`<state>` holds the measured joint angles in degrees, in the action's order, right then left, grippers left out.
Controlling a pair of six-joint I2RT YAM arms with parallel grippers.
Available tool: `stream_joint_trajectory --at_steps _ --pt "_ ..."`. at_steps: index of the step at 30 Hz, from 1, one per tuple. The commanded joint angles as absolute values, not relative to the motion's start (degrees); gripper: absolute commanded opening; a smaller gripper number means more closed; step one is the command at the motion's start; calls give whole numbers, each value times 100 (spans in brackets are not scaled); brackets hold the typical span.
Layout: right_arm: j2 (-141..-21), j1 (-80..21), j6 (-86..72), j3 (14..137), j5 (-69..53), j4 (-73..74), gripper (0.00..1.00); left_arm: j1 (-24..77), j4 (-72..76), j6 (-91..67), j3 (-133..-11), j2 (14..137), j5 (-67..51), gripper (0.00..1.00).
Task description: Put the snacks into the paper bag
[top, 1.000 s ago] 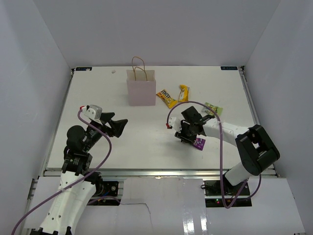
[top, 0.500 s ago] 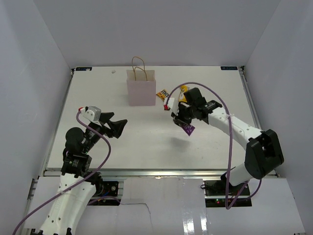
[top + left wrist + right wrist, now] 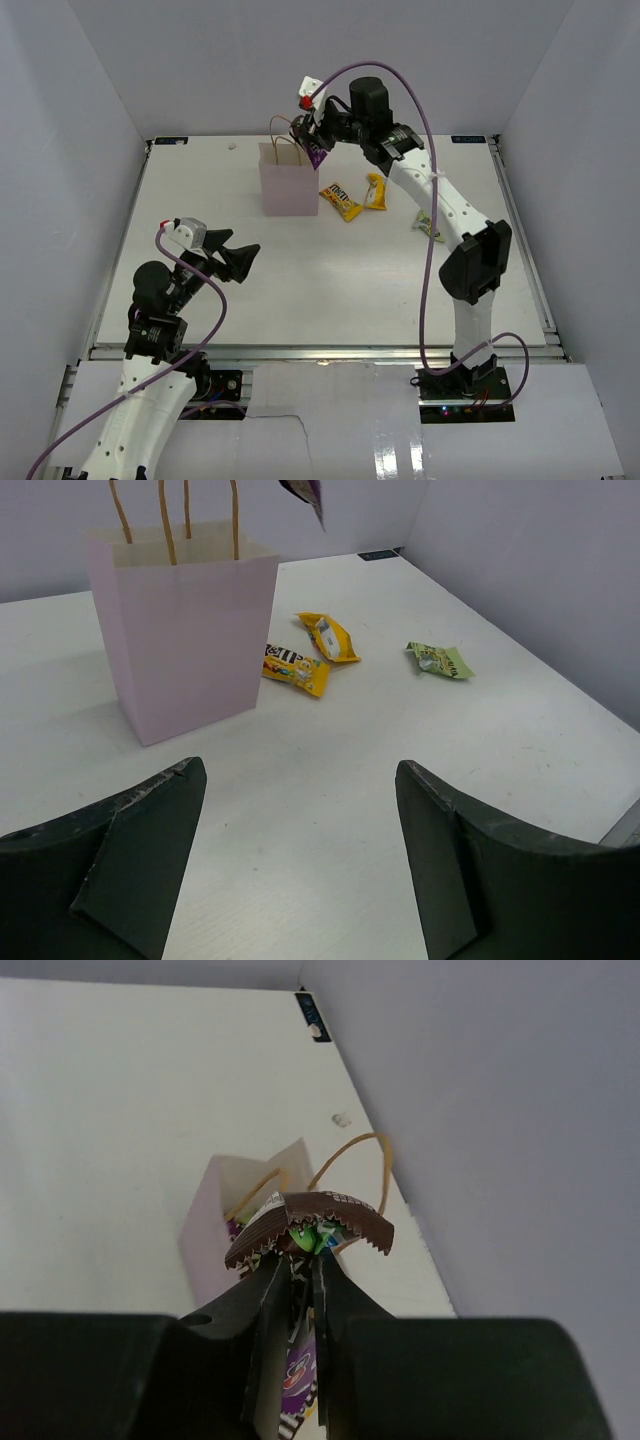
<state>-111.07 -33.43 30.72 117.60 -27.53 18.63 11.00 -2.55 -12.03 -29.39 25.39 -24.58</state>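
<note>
— Where is your right arm (image 3: 441, 196)?

— It is stretched long from its base at 5 o'clock, up the right side of the table (image 3: 300, 290). It then bends left at the top, so my right gripper (image 3: 312, 150) hangs at 12 o'clock. The fingers point mostly sideways, clenched on the dark purple packet (image 3: 318, 155). I have it pinched by one edge, and the rest of it fans out past my fingertips.

— And the paper bag (image 3: 288, 186)?

— It stands upright directly under that packet, mouth open and handles (image 3: 284, 135) raised. The packet is above the rim on the right-hand side of the mouth (my wrist camera looks slantwise at the opening). It is not inside yet.

— And your left arm (image 3: 160, 290)?

— It is folded low near its base at 7 o'clock. My left gripper (image 3: 240, 258) faces toward 1 o'clock with its fingers spread wide and nothing between them, well apart from the bag.

— What is lying on the table?

— The yellow-orange packet (image 3: 341, 200) is just beside the bag at its 4 o'clock. The yellow packet (image 3: 376, 190) is next to that one. The green packet (image 3: 430, 226) is farther out toward 3 o'clock.
</note>
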Motion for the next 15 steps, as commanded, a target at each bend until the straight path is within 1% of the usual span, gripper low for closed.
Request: stream_joint_trajectory --at_steps 1,3,7,15 --pt "-11704 -3314 2637 12653 -2463 1012 16 1116 -211 -1125 -2918 2496 -2470 88" --pt "-12013 -3252 2488 13041 -2321 705 16 1116 -202 -1116 -2927 2496 -2496 88" --pt "-12366 -3208 2391 13429 -2066 343 16 1099 -167 -1107 -2927 2514 -2566 88" --pt "-12630 -3243 2198 13509 -1705 70 17 1072 -123 -1107 -2909 2549 -2716 88"
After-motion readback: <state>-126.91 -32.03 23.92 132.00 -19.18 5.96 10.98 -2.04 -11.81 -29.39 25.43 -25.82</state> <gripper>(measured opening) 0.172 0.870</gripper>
